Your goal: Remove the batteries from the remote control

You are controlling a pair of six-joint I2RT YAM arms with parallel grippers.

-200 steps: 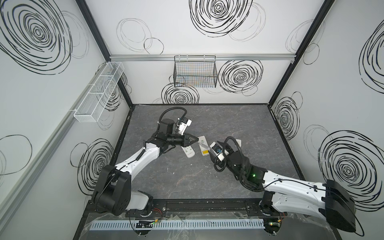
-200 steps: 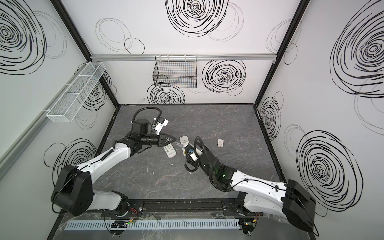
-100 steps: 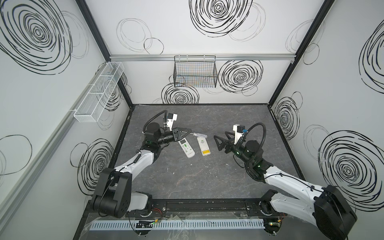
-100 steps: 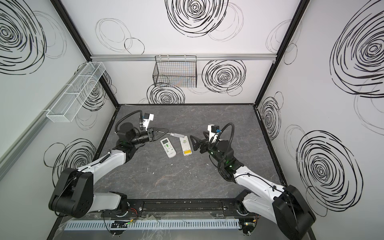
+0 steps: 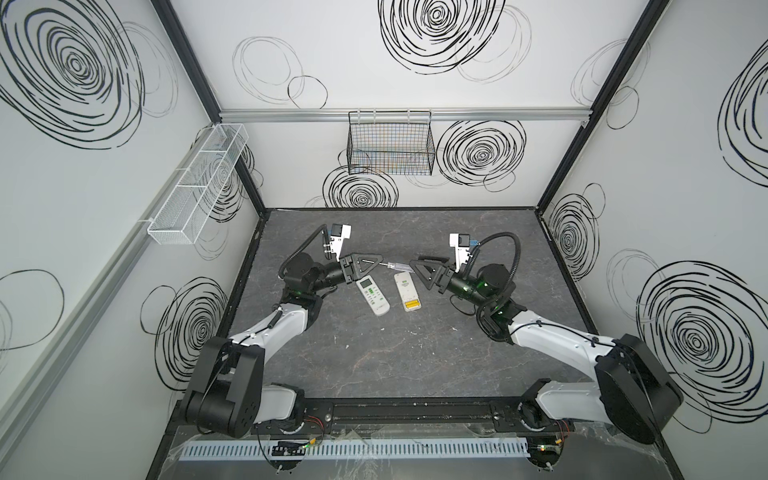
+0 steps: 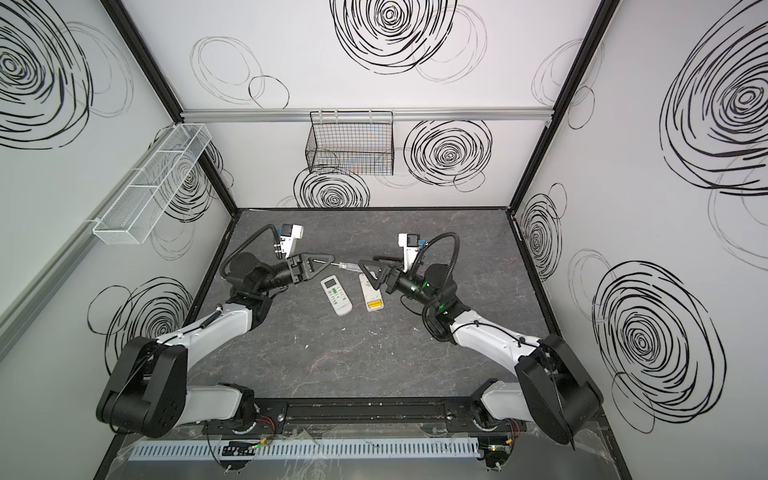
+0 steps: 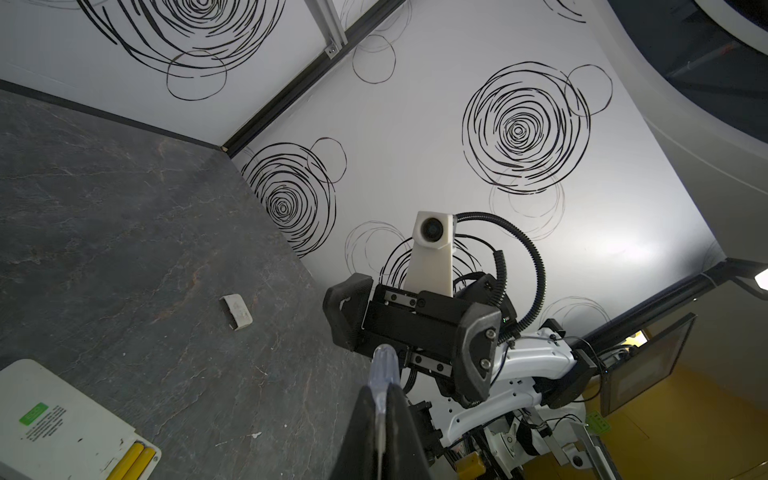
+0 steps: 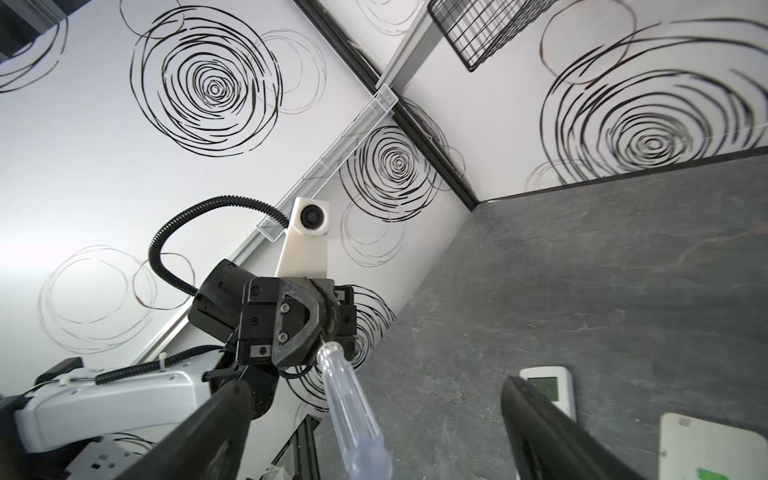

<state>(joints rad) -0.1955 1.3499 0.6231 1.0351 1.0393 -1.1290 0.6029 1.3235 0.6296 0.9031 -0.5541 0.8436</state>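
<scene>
In both top views, a dark grey, stone-veined table [image 5: 374, 361] carries two flat white plastic remotes side by side. The face-up remote [image 5: 372, 295] shows a small screen and buttons. The face-down remote [image 5: 406, 286] has its end compartment open, with two bright yellow batteries [image 5: 412, 306] lying in it. Above the remotes both arms reach in high, gripper tips facing each other. The left gripper [image 5: 376, 262] is clamped on the thin metal shaft of a screwdriver [image 5: 395, 266], whose clear handle points at the right gripper [image 5: 415, 270].

In the left wrist view, the left gripper's black fingers [image 7: 357, 432] pinch the screwdriver. The yellow batteries [image 7: 133, 461] sit in the face-down remote, and a small white cover [image 7: 236, 311] lies apart from it on the table.

In the right wrist view, the right gripper's fingers [image 8: 216, 428] stand wide apart. The glassy, rounded handle lies between them, touching neither.
</scene>
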